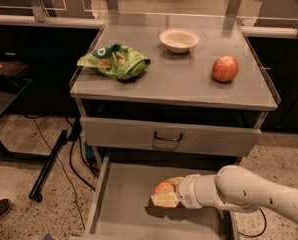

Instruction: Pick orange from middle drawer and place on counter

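Note:
The orange (163,187) is small and round, and it sits between the two yellowish fingers (164,200) of my gripper (168,191) over the open middle drawer (124,204). The gripper is shut on the orange and reaches in from the right on a white arm (249,194). The orange is held just above the drawer's flat grey bottom, near its middle. The counter (179,79) is the grey metal top above, with raised side rims.
On the counter lie a green chip bag (115,60) at the left, a white bowl (179,39) at the back and a red apple (225,68) at the right. The shut top drawer front with a dark handle (168,136) overhangs the open drawer.

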`<action>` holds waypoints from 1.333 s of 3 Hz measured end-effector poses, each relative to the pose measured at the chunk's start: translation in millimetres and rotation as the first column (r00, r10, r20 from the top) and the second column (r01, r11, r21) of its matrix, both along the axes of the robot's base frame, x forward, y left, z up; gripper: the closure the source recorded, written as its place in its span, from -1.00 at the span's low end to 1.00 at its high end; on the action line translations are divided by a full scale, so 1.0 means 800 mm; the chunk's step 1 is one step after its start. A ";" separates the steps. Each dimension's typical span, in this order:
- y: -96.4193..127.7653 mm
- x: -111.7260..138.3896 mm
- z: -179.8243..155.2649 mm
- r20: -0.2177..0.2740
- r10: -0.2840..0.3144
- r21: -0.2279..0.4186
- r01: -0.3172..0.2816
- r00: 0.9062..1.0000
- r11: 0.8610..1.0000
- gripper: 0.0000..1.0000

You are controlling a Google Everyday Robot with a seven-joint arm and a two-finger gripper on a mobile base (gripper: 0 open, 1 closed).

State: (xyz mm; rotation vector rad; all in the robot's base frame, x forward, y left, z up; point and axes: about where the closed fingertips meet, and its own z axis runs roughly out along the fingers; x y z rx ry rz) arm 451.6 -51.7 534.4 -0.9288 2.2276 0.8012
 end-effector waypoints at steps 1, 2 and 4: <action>0.000 0.000 0.000 0.001 -0.001 -0.001 0.001 1.000 1.000 1.00; -0.001 0.015 0.011 -0.008 -0.036 -0.007 0.036 0.999 0.999 1.00; -0.001 0.043 0.093 0.025 -0.049 -0.096 0.051 0.998 0.994 1.00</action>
